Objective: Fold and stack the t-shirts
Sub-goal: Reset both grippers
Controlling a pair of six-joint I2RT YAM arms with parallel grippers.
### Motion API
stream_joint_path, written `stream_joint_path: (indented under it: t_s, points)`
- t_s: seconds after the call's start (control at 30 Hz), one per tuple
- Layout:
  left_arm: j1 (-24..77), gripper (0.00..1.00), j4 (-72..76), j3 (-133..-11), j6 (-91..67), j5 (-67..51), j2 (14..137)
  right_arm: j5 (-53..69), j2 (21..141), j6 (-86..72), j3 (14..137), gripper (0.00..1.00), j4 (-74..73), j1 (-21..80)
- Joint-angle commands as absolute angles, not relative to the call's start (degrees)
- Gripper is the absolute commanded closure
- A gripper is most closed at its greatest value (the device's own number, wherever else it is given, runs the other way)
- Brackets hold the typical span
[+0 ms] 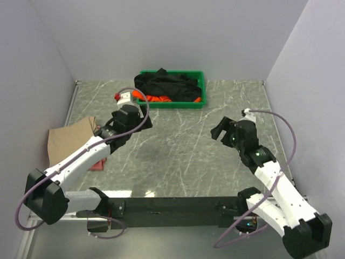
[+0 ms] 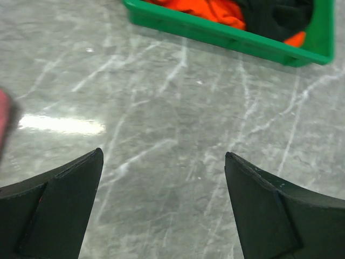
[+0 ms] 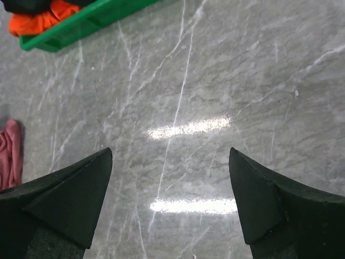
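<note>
The black t-shirt [image 1: 167, 83] heaped in the green tray [image 1: 178, 104] lies just far-right of the left gripper [image 2: 163, 154] (jaws apart, empty), farther from the right gripper [image 3: 170, 151], likewise spread open.

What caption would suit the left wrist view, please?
Left claw open above table; green tray holds orange t-shirt, black t-shirt.

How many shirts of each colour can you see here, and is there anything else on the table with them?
Black shirt: 1
Orange shirt: 1
Beige shirt: 1
Pink shirt: 1
Green tray: 1
Total: 5
</note>
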State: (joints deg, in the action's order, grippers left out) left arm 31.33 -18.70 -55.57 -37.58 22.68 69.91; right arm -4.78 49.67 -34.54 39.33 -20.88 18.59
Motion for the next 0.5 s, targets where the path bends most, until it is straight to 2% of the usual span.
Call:
stream_joint_path:
  t_s: [0.0,0.17,0.47]
  points:
    - [33.40,0.01,-7.57,-53.54,-38.15,24.88,66.98,-8.52,45.01,-35.68,37.09,0.05,-19.86,18.19]
    - [33.49,0.01,-3.87,-49.49,-37.70,24.52,62.85,-13.27,39.38,-36.74,35.07,0.05,-20.48,18.19]
    - [33.40,0.01,-16.95,-55.37,-39.64,33.65,66.79,-12.83,32.96,-36.03,32.61,0.03,-18.20,18.19]
